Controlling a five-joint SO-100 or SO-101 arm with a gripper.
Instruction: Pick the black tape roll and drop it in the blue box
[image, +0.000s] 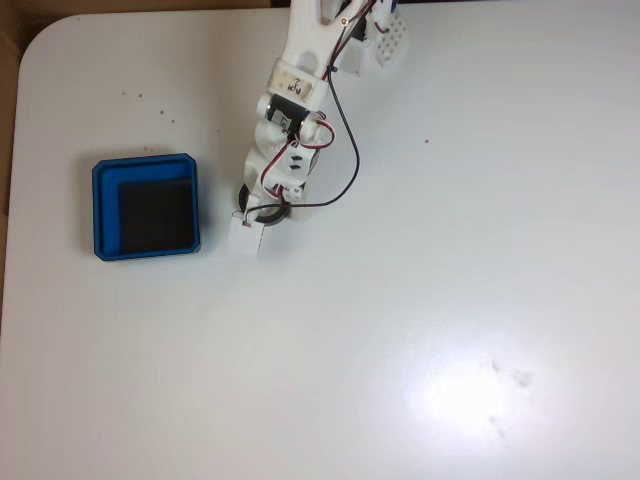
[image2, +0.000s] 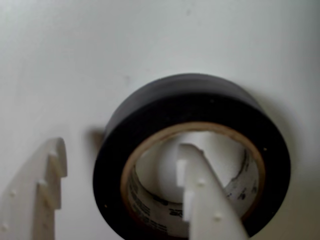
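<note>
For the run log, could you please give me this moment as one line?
stage: grasp setup | gripper: open, one finger inside black tape roll, one outside | roll: flat on table | blue box: empty

The arm (image: 295, 90) is built of white plastic segments with black motor blocks set between them. Red and black cables (image: 345, 120) loop loosely along its side. The gripper (image2: 125, 175) has flat white fingers (image2: 210, 205) with stepped, notched inner edges and small round dimples on their faces.
</note>
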